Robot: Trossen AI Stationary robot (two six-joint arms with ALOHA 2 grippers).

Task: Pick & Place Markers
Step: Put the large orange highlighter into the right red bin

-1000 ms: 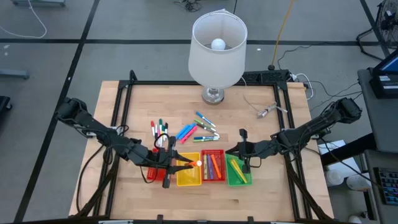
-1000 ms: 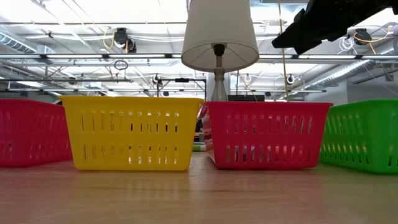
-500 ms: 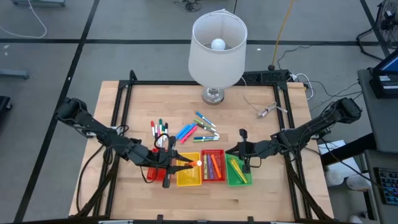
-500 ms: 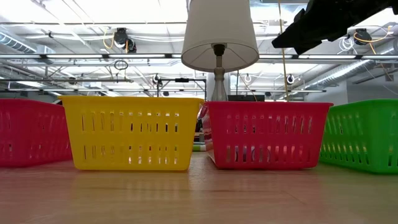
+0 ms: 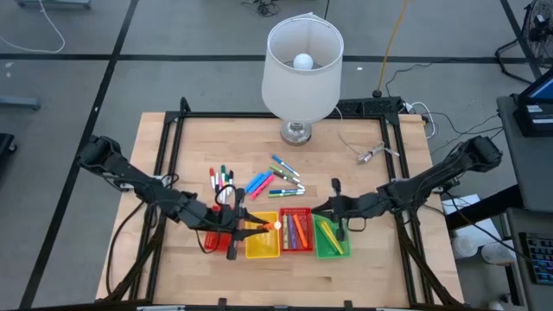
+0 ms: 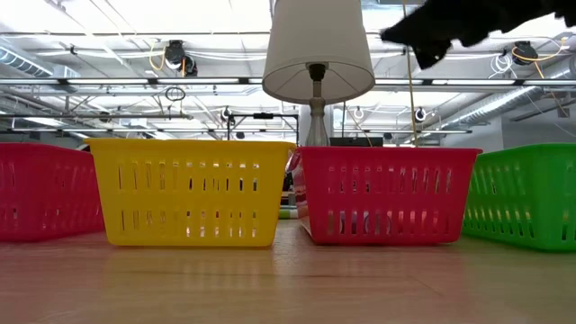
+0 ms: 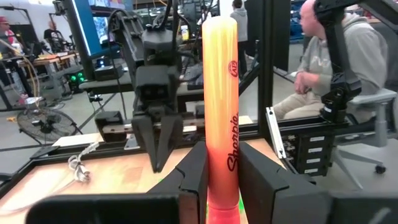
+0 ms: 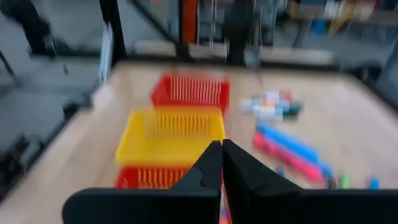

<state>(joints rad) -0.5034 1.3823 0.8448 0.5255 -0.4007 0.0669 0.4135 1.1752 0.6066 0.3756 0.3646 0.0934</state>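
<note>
My left gripper (image 5: 259, 227) is shut on an orange marker (image 7: 221, 93) and holds it upright above the yellow basket (image 5: 262, 246), near the middle red basket (image 5: 296, 231). My right gripper (image 5: 316, 208) is shut and empty, above the far edges of the middle red and green baskets (image 5: 331, 240). It also shows in the left wrist view (image 7: 157, 140). Several loose markers (image 5: 259, 182) lie flat on the table beyond the baskets. The middle red and green baskets hold markers. My left gripper pinches the orange marker between its two fingers (image 7: 194, 177), on the marker's lower part (image 7: 221, 186). The fingers lie across the marker, which sticks up from between the fingertips. It stands upright, clear of the baskets.
A second red basket (image 5: 212, 239) stands left of the yellow one, under my left arm. A white-shaded lamp (image 5: 301, 60) stands at the table's far middle, with a cable and small metal part (image 5: 370, 154) at the far right. People sit beyond the table (image 7: 336, 62).
My right gripper has moved a little toward the table's left, staying shut; its wrist view is blurred by the motion. My left gripper and the orange marker have kept still.
</note>
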